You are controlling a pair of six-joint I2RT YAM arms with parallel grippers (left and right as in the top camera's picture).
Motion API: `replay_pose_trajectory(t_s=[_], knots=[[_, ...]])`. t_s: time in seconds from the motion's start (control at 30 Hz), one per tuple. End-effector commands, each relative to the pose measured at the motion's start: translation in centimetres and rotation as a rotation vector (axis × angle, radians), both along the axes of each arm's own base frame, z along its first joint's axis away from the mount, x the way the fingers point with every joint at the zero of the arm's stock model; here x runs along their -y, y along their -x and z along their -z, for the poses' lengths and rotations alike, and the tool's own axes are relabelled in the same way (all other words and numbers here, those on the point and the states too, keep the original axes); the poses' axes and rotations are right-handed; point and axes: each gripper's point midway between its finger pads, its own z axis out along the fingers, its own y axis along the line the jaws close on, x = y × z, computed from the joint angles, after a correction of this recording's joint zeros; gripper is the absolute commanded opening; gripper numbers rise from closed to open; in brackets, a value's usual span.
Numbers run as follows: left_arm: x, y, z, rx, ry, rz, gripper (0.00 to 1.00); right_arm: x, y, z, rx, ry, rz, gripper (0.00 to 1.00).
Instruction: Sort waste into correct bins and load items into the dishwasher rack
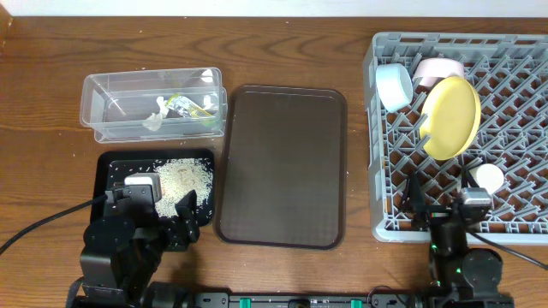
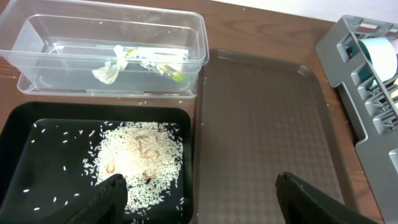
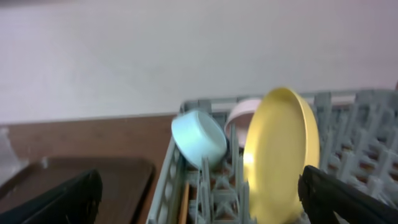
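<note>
The grey dishwasher rack [image 1: 514, 128] at the right holds the yellow plate [image 1: 452, 116] on edge, the light blue bowl [image 1: 394, 85], a pale pinkish-white bowl [image 1: 438, 67] and the small pale cup [image 1: 489, 176]. A chopstick [image 3: 184, 202] shows by the rack wall in the right wrist view. The clear tub [image 1: 154, 104] holds the wrapper [image 1: 193, 107] and tissue [image 1: 156, 113]. The black tray [image 1: 116, 167] holds rice [image 1: 184, 178]. My left gripper [image 2: 199, 199] is open over the black tray's right edge. My right gripper [image 3: 199, 199] is open at the rack's front edge.
The large dark brown serving tray [image 1: 282, 167] lies between the black tray and the rack, with nothing on it. The wooden table edge runs along the back. Cables trail from the left arm at the front left.
</note>
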Motion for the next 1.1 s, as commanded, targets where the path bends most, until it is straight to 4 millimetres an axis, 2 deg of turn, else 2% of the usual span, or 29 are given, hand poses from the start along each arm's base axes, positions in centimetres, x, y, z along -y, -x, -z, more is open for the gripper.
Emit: replay_pose_trajectory(t_s=[0.0,0.17,1.07], knots=[[0.1,0.0,-0.1,0.001,0.009,-0.002,0.79,0.3,-0.6,1.9,0.013,0.021,0.015,0.99],[0.1,0.0,-0.1,0.001,0.009,-0.002,0.79,-1.7,-0.4,5.1,-0.096,0.148,-0.102,0.99],[0.1,0.0,-0.1,0.001,0.009,-0.002,0.79,-1.6,-0.4,4.9,-0.090,0.150,-0.097,0.99]])
